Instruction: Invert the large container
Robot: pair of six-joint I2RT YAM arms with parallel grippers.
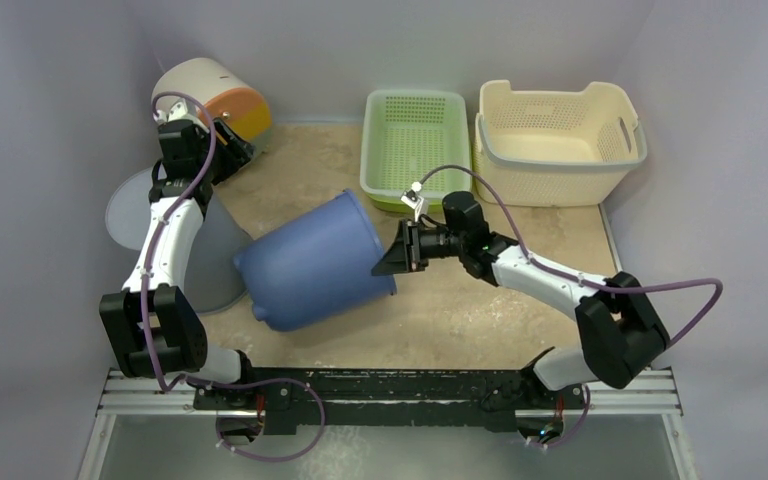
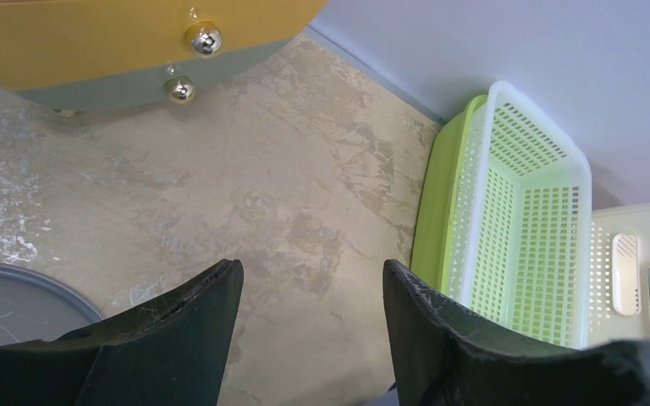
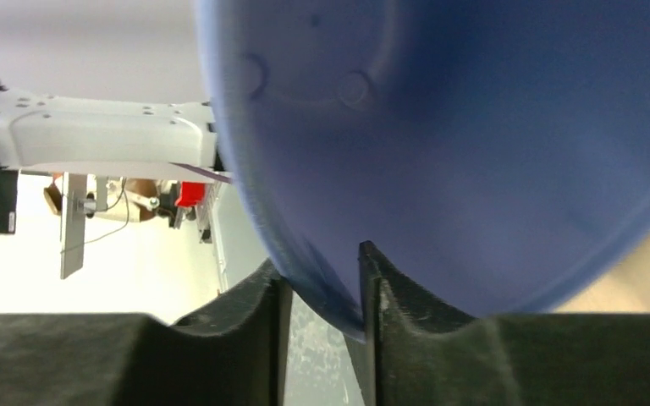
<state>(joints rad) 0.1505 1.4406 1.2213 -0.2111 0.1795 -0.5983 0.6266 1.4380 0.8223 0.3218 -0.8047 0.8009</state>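
Top external view showed the large blue container point(image 1: 310, 262) lying on its side near the middle of the table point(image 1: 480, 310), its open mouth turned to the right and its base toward the near left. The right gripper point(image 1: 392, 258) was part open at the rim of that mouth. From the right wrist view, the blue edge sat loose between the two black fingers point(image 3: 245, 326).

The left gripper point(image 1: 235, 150) was off at the far left corner, well apart from the container, its jaws spread with nothing between them. It was just beside an orange-and-white drum point(image 1: 210, 95). A grey bucket stood under that arm. A green basket point(image 1: 415, 140) and a cream basket point(image 1: 560, 130) stood side by side along the back wall.
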